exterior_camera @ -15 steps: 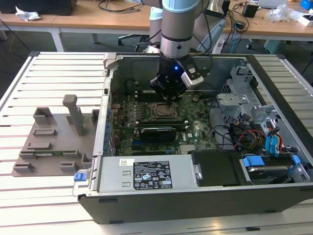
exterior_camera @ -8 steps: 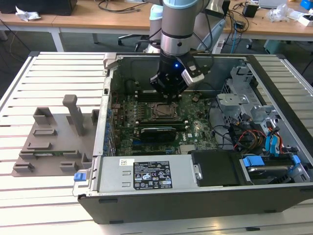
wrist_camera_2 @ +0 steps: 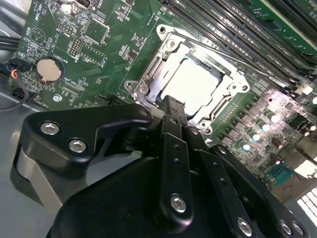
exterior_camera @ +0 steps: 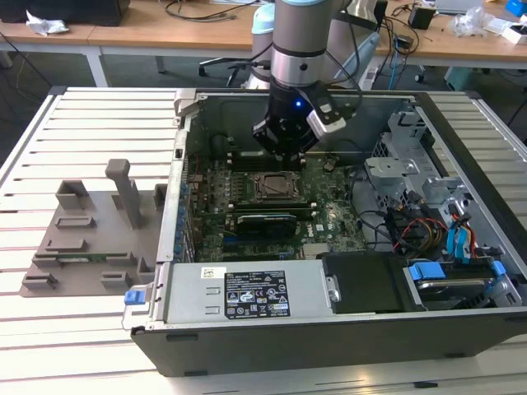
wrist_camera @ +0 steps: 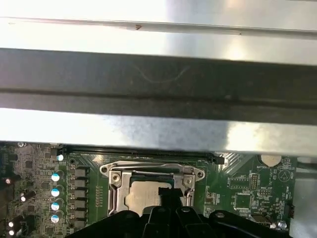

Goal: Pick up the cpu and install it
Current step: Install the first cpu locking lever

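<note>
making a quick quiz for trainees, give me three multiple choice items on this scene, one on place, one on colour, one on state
1. Where does the cpu lie?
A. on the grey fixture
B. in the socket frame on the motherboard
C. on the power supply

2. What colour is the motherboard?
A. green
B. red
C. white

3. Where is the pincer?
A. resting on the slatted table
B. above the socket inside the computer case
C. over the grey fixture

Answers:
1 B, its silvery lid sits inside the socket frame in both wrist views.
2 A, the board is green.
3 B, the exterior view shows it just over the socket, inside the computer case.

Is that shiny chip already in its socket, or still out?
In. The cpu lies flat inside the socket frame, below the gripper.
</note>
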Controlling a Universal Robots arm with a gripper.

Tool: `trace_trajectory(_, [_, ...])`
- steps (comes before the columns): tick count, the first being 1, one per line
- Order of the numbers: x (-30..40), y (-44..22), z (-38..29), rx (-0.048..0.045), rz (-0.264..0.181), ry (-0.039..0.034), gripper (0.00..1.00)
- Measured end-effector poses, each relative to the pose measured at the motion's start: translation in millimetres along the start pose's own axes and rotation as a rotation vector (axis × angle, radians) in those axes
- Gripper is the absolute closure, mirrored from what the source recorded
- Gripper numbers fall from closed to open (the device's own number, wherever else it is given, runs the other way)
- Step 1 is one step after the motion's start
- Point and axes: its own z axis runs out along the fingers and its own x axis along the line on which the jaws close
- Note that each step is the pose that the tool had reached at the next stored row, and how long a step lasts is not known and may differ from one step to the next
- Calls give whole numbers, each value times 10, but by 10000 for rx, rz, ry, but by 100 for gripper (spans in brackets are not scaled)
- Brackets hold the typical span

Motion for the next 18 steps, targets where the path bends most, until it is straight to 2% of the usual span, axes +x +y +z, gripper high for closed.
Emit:
trace_trajectory(5, [-1, -7, -103, 18, 0, 0, 89])
trace_trajectory(7, [-1, -11, -176, 26, 1, 1, 89])
trace_trajectory(12, [-2, -18, -294, 33, 1, 1, 89])
trace_trajectory(18, [-2, -18, -299, 34, 1, 1, 89])
